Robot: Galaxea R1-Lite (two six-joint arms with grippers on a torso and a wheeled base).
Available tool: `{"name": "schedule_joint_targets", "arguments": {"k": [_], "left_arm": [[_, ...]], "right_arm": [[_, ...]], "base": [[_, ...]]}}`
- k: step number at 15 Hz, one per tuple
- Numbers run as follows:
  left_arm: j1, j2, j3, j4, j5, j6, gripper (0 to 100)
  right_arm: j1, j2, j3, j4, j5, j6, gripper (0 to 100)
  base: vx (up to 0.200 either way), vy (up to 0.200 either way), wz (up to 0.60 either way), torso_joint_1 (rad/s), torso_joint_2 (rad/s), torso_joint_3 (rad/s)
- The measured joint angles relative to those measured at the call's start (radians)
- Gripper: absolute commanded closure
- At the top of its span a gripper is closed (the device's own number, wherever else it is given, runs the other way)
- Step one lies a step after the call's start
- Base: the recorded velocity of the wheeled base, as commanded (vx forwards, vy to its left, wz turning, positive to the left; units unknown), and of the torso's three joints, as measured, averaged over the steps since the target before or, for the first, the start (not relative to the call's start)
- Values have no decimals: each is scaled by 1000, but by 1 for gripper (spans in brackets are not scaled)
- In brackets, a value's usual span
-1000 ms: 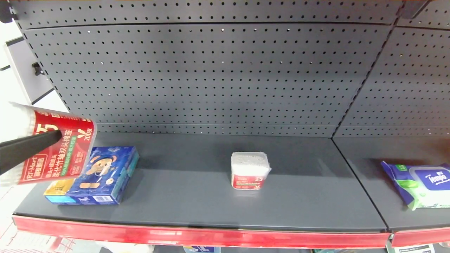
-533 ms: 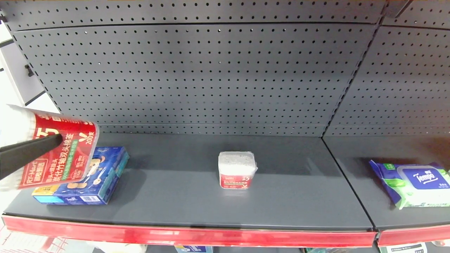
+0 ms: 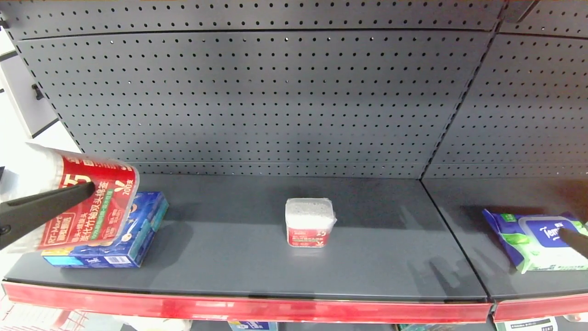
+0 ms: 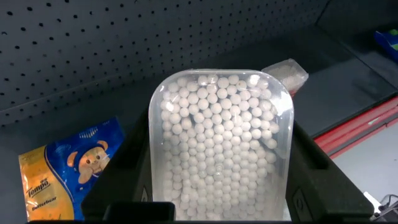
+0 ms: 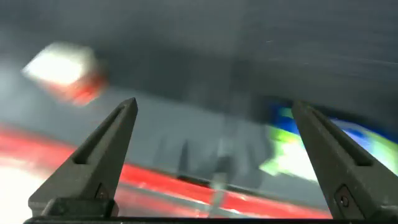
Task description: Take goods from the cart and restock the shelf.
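Note:
My left gripper [image 3: 69,195] is shut on a clear cotton-swab box [image 3: 80,202] with a red label, tilted above the shelf's left end and overlapping a blue tissue box [image 3: 133,234] lying there. In the left wrist view the held swab box [image 4: 217,143] shows its white tips between my black fingers. A second, upright cotton-swab box [image 3: 309,223] stands mid-shelf. My right gripper [image 5: 217,130] is open, hovering off the shelf's front edge; one fingertip [image 3: 574,240] shows at the head view's right edge over a wet-wipes pack [image 3: 533,239].
The dark shelf board [image 3: 239,257] has a red front strip [image 3: 248,310] and a perforated back panel [image 3: 257,101]. A vertical divider seam [image 3: 452,230] separates the right bay holding the wipes. Bare board lies either side of the middle swab box.
The camera shifted, then held. My left gripper moved the swab box slightly right and down over the blue box. My right gripper's fingertip came into the head view at the right.

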Motion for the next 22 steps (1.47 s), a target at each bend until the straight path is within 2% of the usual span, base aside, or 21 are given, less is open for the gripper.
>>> {"name": "schedule_joint_targets", "arguments": {"k": [3, 7, 9, 11, 14, 22], "left_arm": [[1, 6, 7, -23, 5, 1, 100], [-6, 10, 9, -22, -5, 1, 100], [-29, 13, 9, -23, -8, 1, 100], [-46, 20, 17, -22, -7, 0, 100], [-50, 26, 20, -22, 1, 0, 100], [-50, 40, 17, -23, 6, 1, 100]], "right_arm": [[70, 211, -40, -49, 231, -35, 0], [86, 466, -89, -146, 426, -169, 0], [86, 586, -102, -190, 493, -287, 0], [89, 692, -123, -212, 570, -348, 0], [126, 808, -186, -217, 612, -364, 0], [211, 1043, -384, -217, 645, -455, 0]], "base": [[0, 0, 0, 0, 0, 0], [0, 0, 0, 0, 0, 0], [0, 0, 0, 0, 0, 0], [0, 0, 0, 0, 0, 0], [0, 0, 0, 0, 0, 0], [0, 0, 0, 0, 0, 0]]}}
